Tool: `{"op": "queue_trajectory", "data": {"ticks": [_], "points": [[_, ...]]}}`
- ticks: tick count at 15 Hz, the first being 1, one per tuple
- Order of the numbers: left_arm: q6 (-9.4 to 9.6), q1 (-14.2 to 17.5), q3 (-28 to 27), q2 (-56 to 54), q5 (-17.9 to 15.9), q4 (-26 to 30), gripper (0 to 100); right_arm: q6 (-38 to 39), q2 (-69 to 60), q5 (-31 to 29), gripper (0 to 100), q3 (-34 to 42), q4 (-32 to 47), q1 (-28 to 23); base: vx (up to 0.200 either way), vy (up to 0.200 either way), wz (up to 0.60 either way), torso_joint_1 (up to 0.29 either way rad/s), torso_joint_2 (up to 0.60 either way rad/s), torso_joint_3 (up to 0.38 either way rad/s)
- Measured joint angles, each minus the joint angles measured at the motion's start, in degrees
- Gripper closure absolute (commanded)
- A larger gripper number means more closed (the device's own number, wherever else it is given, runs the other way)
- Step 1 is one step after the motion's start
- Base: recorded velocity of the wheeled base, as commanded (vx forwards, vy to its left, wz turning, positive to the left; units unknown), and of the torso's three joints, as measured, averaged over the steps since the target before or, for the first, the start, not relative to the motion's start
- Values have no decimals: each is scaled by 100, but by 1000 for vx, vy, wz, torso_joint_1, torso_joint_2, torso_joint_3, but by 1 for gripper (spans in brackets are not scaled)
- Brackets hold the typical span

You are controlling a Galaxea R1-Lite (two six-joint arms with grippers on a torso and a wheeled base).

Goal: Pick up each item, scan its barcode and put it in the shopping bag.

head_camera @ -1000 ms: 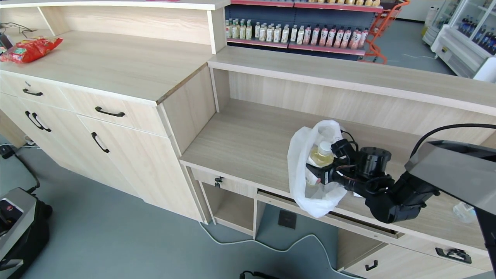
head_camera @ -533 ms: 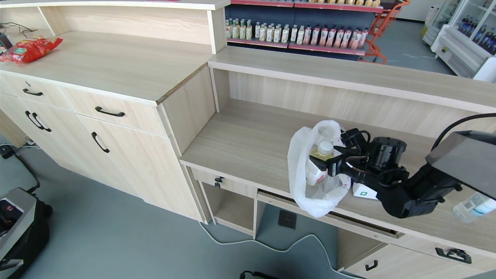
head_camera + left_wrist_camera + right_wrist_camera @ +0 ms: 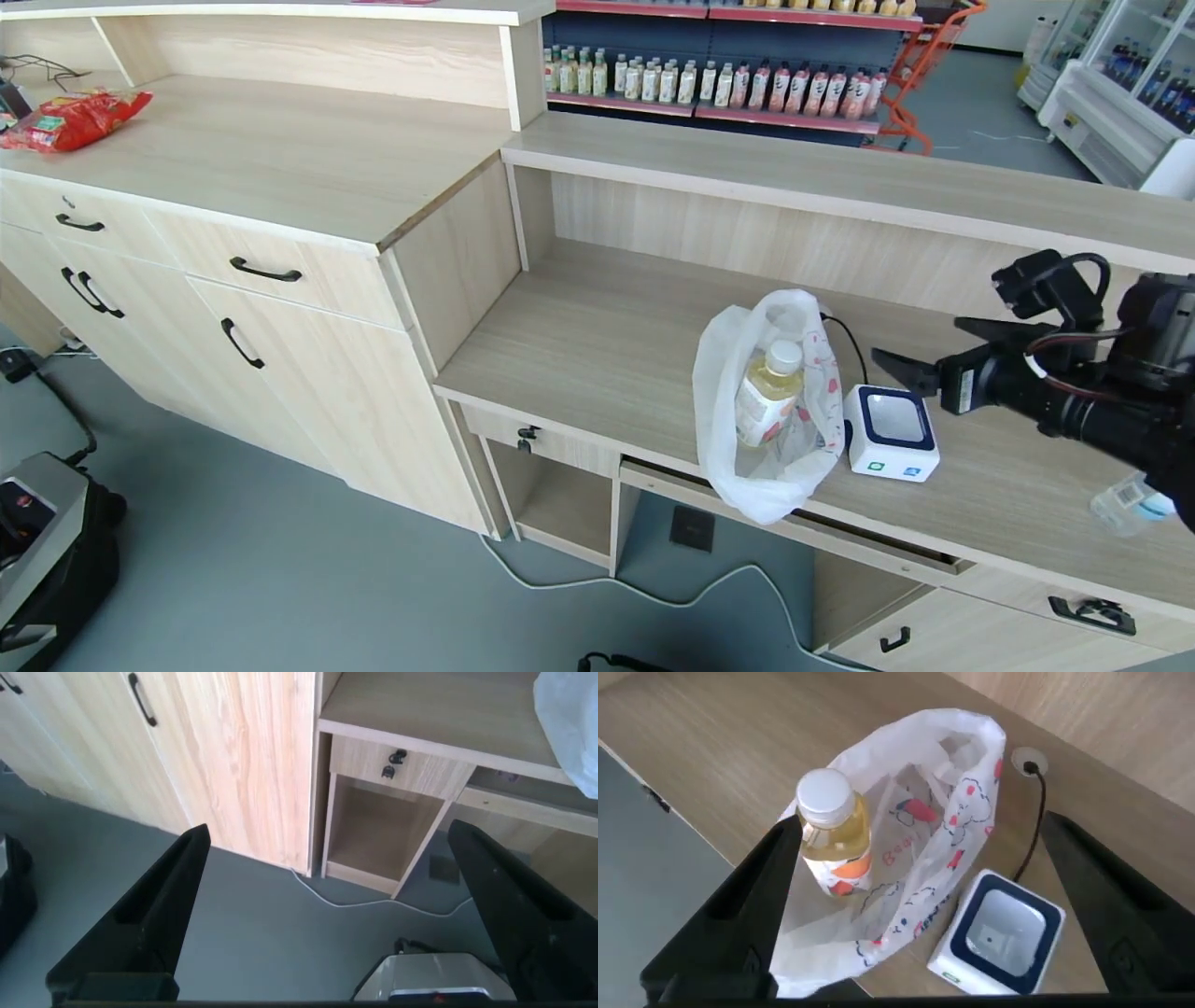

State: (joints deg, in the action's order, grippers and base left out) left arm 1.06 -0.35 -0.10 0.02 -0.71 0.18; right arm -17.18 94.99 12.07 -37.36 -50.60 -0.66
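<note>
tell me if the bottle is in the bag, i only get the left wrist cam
Observer: yes, the bottle stands cap up inside the shopping bag.
Operator: is the right gripper clear of it
Observer: yes, the right gripper is open, apart from the shopping bag, above the counter.
Operator: where's the scanner
Observer: the scanner sits on the counter beside the shopping bag, on the robot's right of it.
</note>
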Motion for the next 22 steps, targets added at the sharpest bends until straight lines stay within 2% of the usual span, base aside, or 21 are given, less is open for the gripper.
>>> {"op": "queue_trajectory", "data": {"ticks": [1,4,6,8,10,14,16,22], "points": [[0,2,0,0,0,-2,0,-211,-295,-345,0,79,475,-302,0,0,-600,7,2,2],[0,-2,0,0,0,0,0,-258,-781,-2238,0,118,1313,-1086,0,0,-600,4,2,2],[0,0,0,0,0,-2,0,-184,-736,-2777,0,110,1447,-1585,0,0,-600,-5,2,2],[0,2,0,0,0,0,0,-116,-577,-2985,0,93,1235,-1863,0,0,-300,4,1,1],[0,-5,0,0,0,0,0,168,-194,-2832,0,85,695,-2042,0,0,0,0,0,0],[0,-5,0,0,2,-2,0,702,1083,-1584,0,79,-668,-2225,0,0,0,0,0,0],[0,6,0,0,0,-2,0,739,1584,-1228,0,-34,-1169,-2221,0,0,0,0,0,0],[0,2,0,0,0,0,0,502,2397,-1084,0,-439,-1788,-1769,0,0,0,0,0,0]]}}
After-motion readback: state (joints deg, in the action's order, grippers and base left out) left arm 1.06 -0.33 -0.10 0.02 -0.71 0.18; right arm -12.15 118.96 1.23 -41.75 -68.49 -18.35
